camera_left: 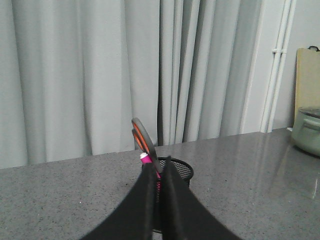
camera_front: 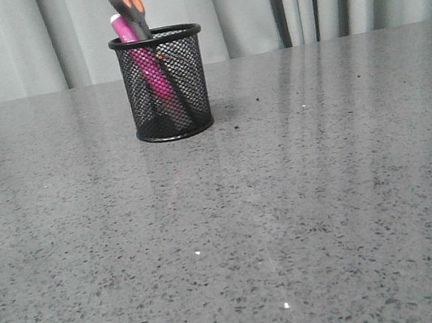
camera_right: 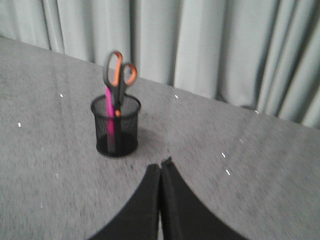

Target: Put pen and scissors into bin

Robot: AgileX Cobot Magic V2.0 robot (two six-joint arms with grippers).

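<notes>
The black mesh bin [camera_front: 166, 84] stands upright on the grey table, towards the back left. The pink pen [camera_front: 141, 62] and the scissors [camera_front: 127, 3] stand inside it, handles up and leaning left. Neither gripper shows in the front view. In the left wrist view my left gripper [camera_left: 159, 166] is shut and empty, held in front of the bin [camera_left: 184, 171], with the scissors [camera_left: 143, 140] and pen [camera_left: 146, 159] rising behind its fingers. In the right wrist view my right gripper [camera_right: 161, 165] is shut and empty, well apart from the bin [camera_right: 116, 126], scissors [camera_right: 118, 75] and pen [camera_right: 109, 114].
Grey curtains hang behind the table. A pale green pot [camera_left: 309, 131] stands at the table's far edge in the left wrist view, with a wooden board [camera_left: 306, 75] behind it. The speckled grey tabletop [camera_front: 292, 215] stretches all around the bin.
</notes>
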